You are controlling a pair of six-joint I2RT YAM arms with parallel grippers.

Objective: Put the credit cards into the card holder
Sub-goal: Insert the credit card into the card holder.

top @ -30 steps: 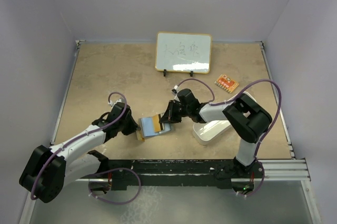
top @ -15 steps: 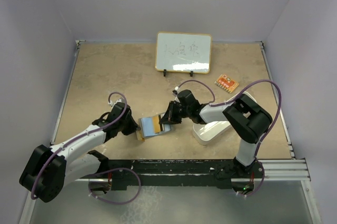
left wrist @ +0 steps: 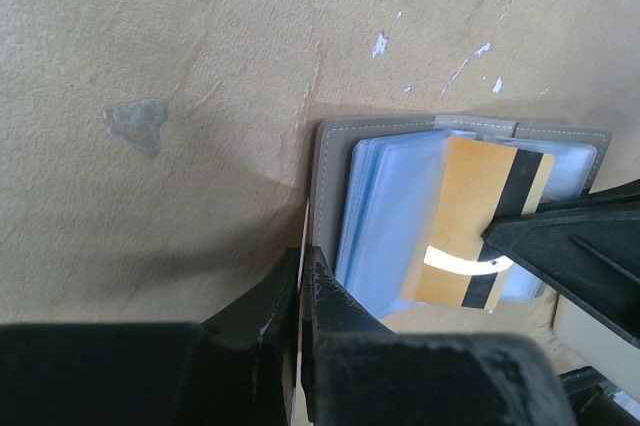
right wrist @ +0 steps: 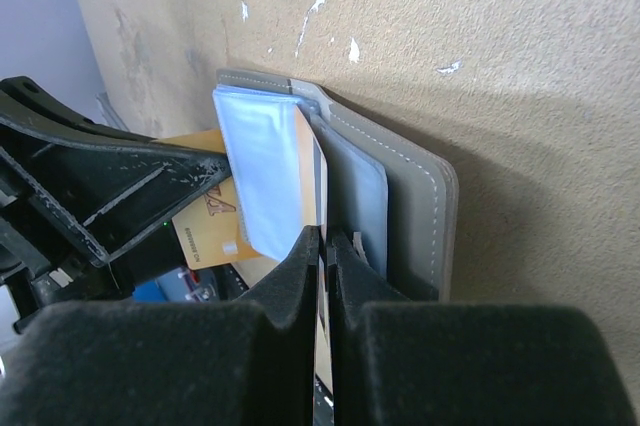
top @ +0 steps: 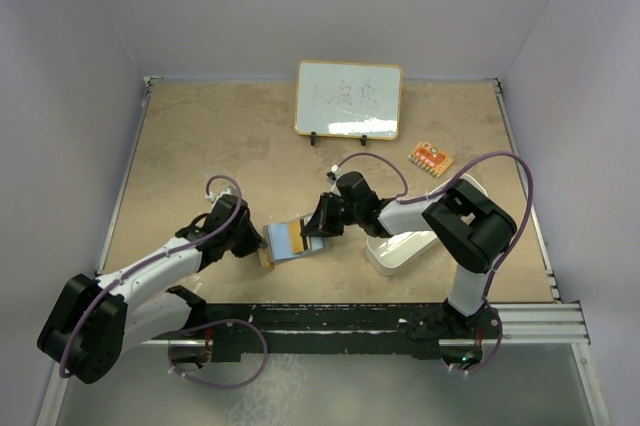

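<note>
Nothing visible has shifted since a second ago; both arms hold the same pose over the tan table. At left, the left gripper has its jaws pressed nearly together at the corner of the card holder, with only a thin pale sliver between them. The grey cover lies open and flat, its bluish clear sleeves fanned up. I cannot tell the light blue card from those sleeves. The orange-gold card lies partly among them, its far end hidden under the right gripper, which is clamped on the card's edge. Further right sits a white tray, partly hidden by the arm. Behind stand a whiteboard with unreadable writing and a small orange object.
</note>
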